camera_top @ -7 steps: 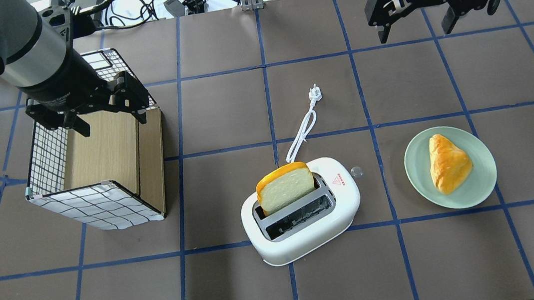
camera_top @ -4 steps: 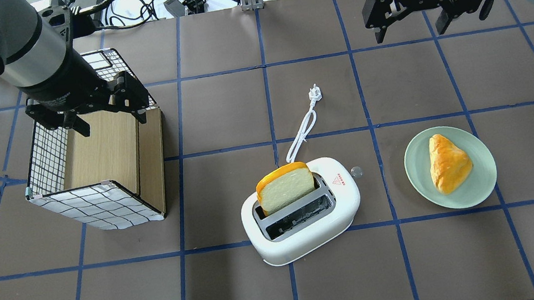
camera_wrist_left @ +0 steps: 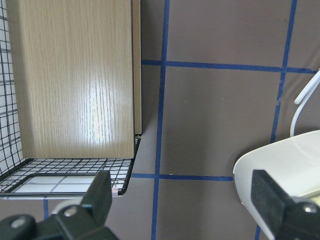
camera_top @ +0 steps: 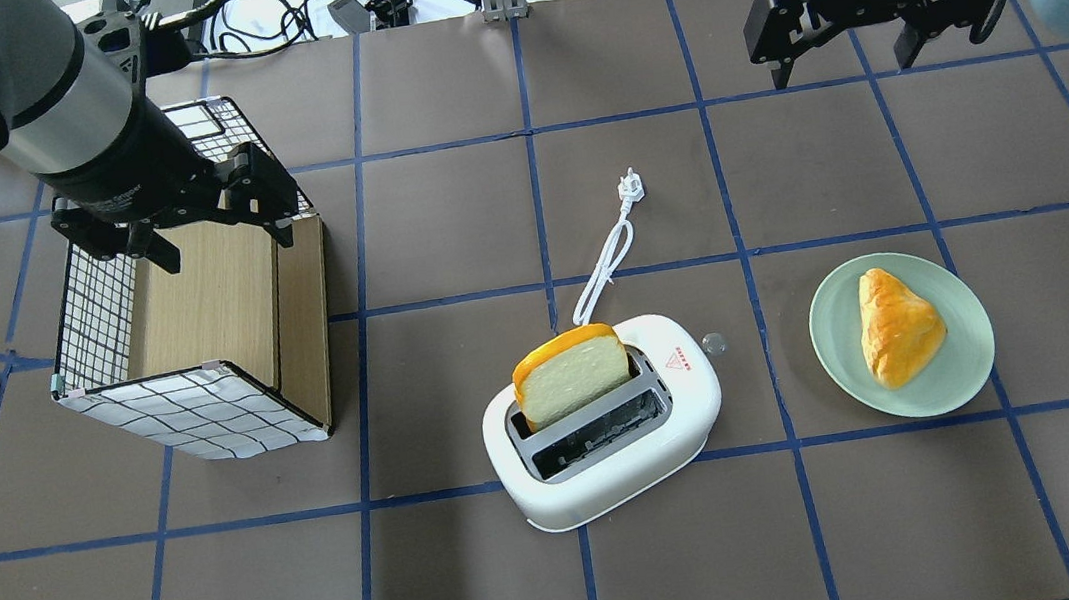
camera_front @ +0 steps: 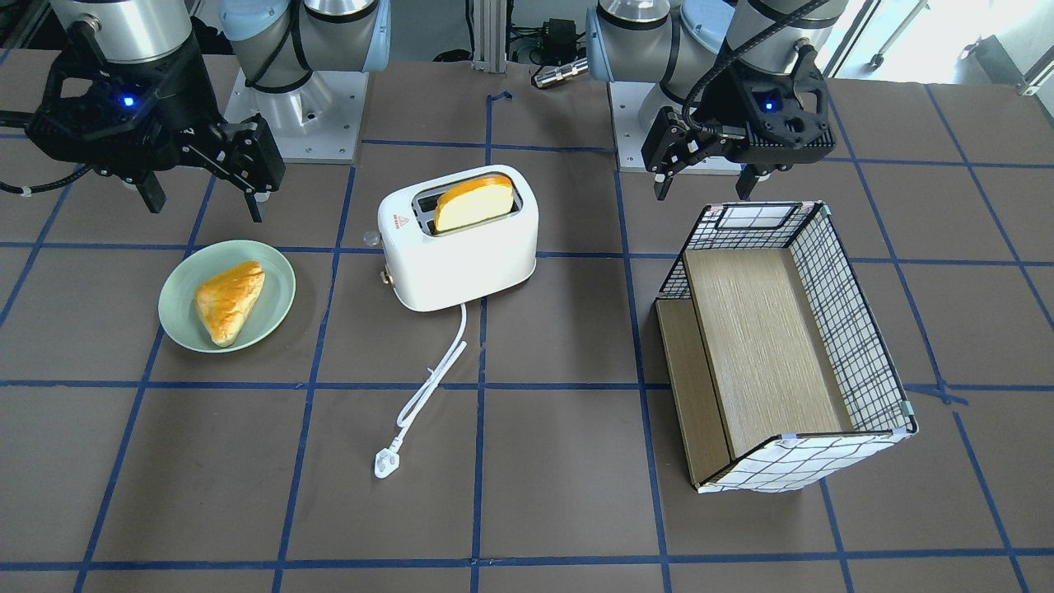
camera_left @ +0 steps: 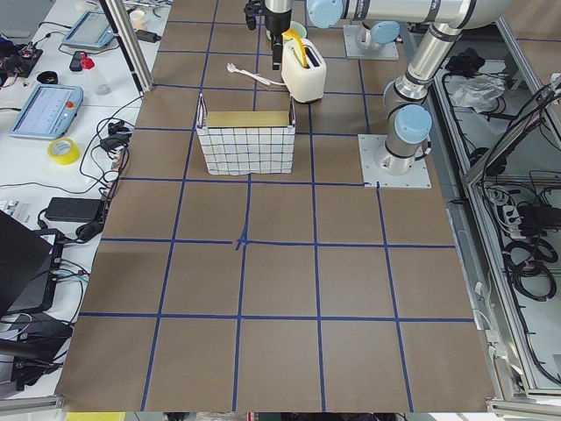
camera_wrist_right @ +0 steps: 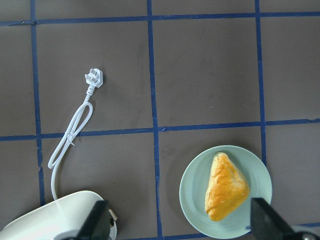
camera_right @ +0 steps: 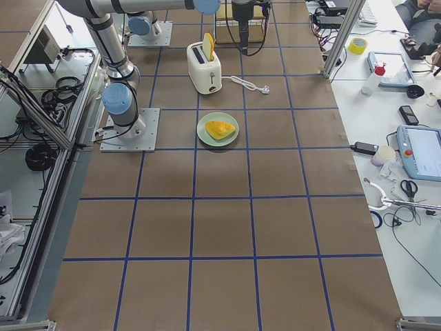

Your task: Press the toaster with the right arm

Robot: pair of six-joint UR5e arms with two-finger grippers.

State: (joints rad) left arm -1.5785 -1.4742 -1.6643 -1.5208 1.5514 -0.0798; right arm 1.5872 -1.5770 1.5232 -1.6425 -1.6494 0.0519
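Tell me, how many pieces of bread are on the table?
2. One slice stands in a slot of the toaster; one triangular bun lies on the green plate.

Red warning triangle [camera_top: 674, 361], its tiny print unreadable, on the toaster [camera_top: 615, 480] top; "2F Adaptive" on the right hand [camera_top: 842, 66] body.

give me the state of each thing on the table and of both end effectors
toaster, upright, not pressed
lever knob, up near the top of the side
bread slice, standing high in the slot farther from the robot
plug, unplugged, lying loose
plate, holding a pastry
left end effector, open, holding nothing
right end effector, open, holding nothing, well away from the toaster
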